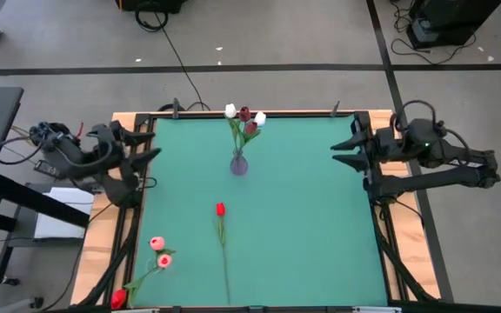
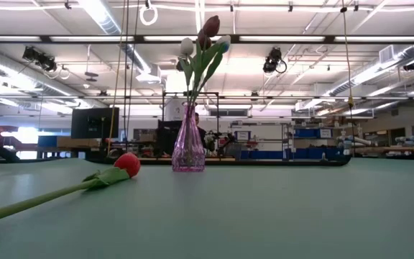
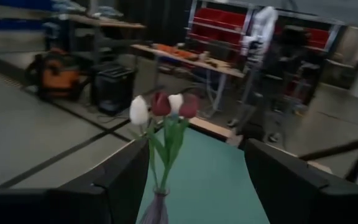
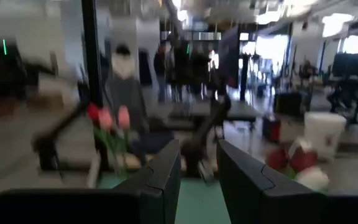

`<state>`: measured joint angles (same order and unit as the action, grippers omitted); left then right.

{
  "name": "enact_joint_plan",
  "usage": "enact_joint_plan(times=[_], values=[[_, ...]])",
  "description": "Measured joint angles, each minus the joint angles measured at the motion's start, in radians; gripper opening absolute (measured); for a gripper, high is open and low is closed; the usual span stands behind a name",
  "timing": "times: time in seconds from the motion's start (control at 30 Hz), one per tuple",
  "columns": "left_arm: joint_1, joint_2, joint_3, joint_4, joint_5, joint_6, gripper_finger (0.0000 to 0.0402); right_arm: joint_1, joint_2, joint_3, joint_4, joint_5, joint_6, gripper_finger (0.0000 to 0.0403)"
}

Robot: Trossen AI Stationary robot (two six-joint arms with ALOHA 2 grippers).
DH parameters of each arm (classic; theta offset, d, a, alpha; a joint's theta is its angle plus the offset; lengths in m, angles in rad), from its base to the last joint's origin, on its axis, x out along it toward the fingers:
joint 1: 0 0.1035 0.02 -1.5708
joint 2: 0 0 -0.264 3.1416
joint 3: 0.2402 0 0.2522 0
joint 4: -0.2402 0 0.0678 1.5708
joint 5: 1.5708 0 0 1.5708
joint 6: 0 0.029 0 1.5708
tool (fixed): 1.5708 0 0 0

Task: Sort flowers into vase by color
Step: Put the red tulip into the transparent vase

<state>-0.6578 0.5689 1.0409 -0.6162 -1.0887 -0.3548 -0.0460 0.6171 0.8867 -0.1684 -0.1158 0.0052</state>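
pink tulips (image 1: 160,252) only from above and from right wrist

Green table mat (image 1: 303,217) on a wooden table top (image 1: 94,261), grey concrete floor (image 1: 277,35) all round. Dark tape lines (image 1: 233,68) cross the floor at 12 o'clock. Black cables (image 1: 168,39) trail at 11 o'clock. Low view: open workshop hall, ceiling strip lights (image 2: 103,18), pipes, dark monitor (image 2: 94,122) at 9 o'clock, blue bins (image 2: 307,133) at 3 o'clock.
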Motion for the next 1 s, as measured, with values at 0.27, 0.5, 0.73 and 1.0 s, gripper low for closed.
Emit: enact_joint_plan(times=[0.27,0.5,0.73,1.0], values=[[0.067,0.121,-0.001,-0.008,-0.087,-0.216,0.027,0.0,0.044,0.0,0.272,-0.012,0.17,0.0112],[0.164,0.316,-0.001,-0.008,0.004,-0.465,0.027,0.0,0.107,0.001,0.466,0.012,0.35,0.0112],[0.273,0.528,-0.002,-0.007,0.246,-0.754,0.027,-0.018,0.15,0.0,0.445,0.021,0.328,0.0112],[0.323,0.738,-0.002,-0.073,0.667,-1.099,0.0238,-0.056,0.128,0.0,0.358,0.115,0.344,0.0112]])
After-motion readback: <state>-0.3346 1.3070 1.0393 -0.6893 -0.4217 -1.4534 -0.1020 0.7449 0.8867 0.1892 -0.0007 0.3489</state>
